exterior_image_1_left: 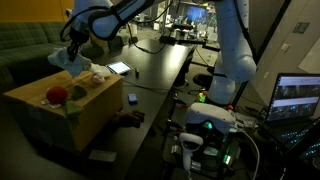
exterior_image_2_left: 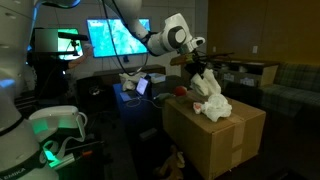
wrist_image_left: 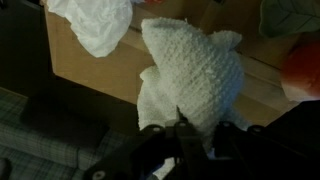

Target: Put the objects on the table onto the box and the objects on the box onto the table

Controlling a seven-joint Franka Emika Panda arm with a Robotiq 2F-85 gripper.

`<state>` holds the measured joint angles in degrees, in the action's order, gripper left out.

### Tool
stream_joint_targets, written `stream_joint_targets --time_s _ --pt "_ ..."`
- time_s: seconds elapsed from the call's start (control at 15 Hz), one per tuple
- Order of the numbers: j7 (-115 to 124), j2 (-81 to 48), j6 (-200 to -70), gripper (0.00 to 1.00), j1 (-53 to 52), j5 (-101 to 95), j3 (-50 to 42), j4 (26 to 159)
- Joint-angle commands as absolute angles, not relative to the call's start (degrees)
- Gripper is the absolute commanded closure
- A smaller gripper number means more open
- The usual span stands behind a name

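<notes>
White terry cloth (wrist_image_left: 195,80) is held in the jaws, which are closed on one edge of it in the wrist view. The cloth is positioned over the top of the cardboard box (wrist_image_left: 100,75); whether it touches the box surface cannot be determined. A crumpled white cloth (wrist_image_left: 95,25) is located on the box top near the terry cloth, and a red object (wrist_image_left: 305,65) on the opposite side. In an exterior view, a small object (exterior_image_1_left: 132,98) is seen on the dark table (exterior_image_1_left: 160,60), just beside the box.
</notes>
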<state>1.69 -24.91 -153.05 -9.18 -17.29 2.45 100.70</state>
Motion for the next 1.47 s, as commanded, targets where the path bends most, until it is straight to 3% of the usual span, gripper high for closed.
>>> stream_joint_targets --time_s 0.0,0.4,0.47,1.4 --pt "2.78 -28.36 -152.46 0.49 -10.85 -18.15 0.16 95.71" --pt "3.55 -27.61 -152.65 0.04 -12.69 -19.1 -1.36 95.69" --pt "3.89 -27.17 -152.76 0.01 -13.35 -19.48 -1.52 96.1" --pt "11.3 -27.1 -151.07 0.0 -23.17 -22.51 0.44 97.48"
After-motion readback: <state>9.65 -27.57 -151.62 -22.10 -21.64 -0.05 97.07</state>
